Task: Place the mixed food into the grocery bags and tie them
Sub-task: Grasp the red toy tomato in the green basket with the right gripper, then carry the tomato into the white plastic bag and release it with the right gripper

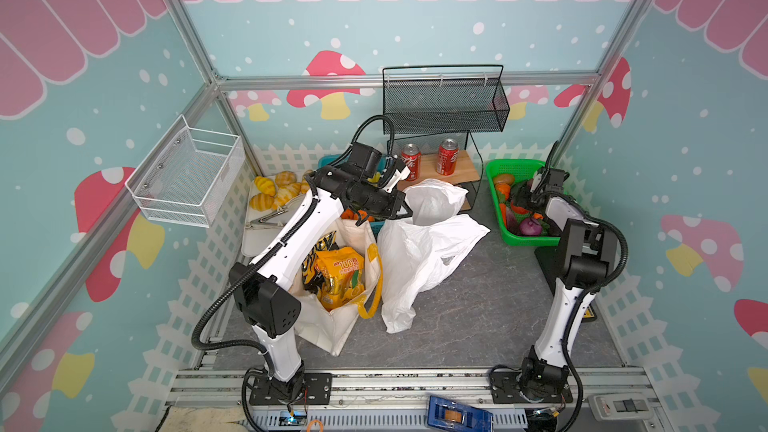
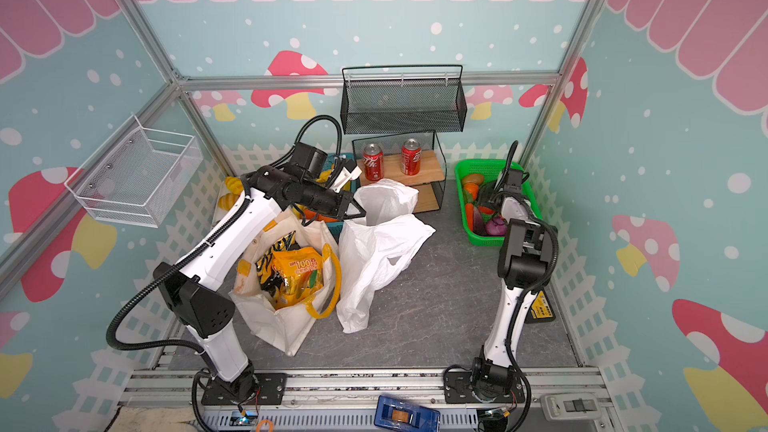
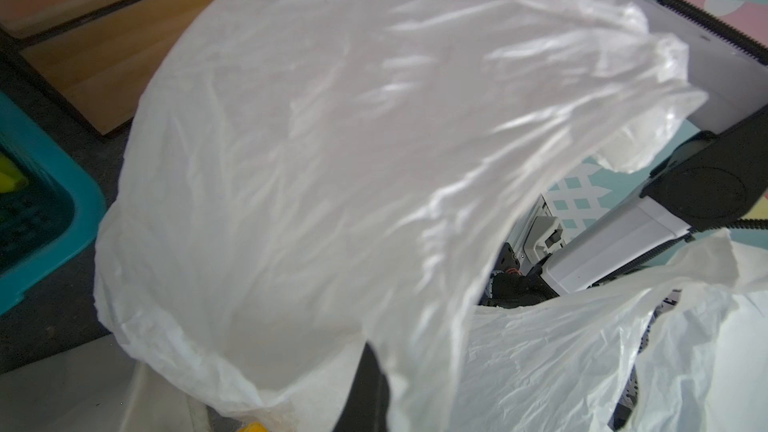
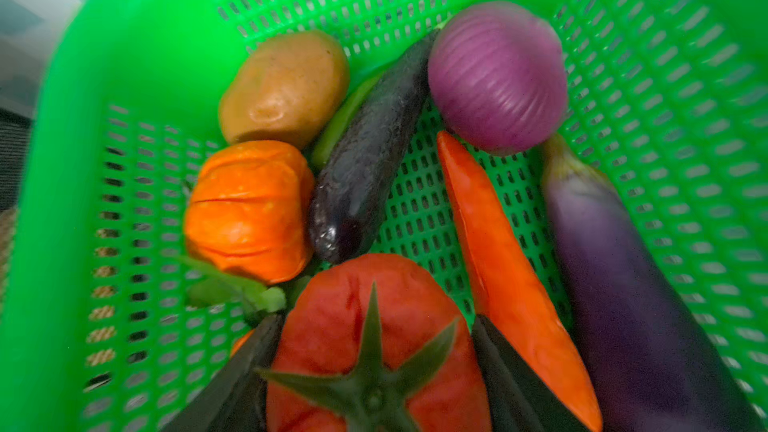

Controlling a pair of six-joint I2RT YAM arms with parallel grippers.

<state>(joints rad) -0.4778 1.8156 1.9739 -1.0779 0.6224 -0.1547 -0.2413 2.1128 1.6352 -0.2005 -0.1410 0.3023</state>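
Note:
My left gripper is shut on the rim of the white plastic bag and holds one side lifted. The cream tote stands beside it with the orange-yellow packet and the black-and-yellow packet inside. My right gripper is down in the green basket, with a finger pressed against each side of the red tomato. Next to the tomato lie the orange carrot and the purple eggplant.
The basket also holds a purple onion, a potato, an orange pumpkin and a dark eggplant. Two red cans stand on the wooden shelf behind the bags. Bread rolls lie at far left beside a teal basket.

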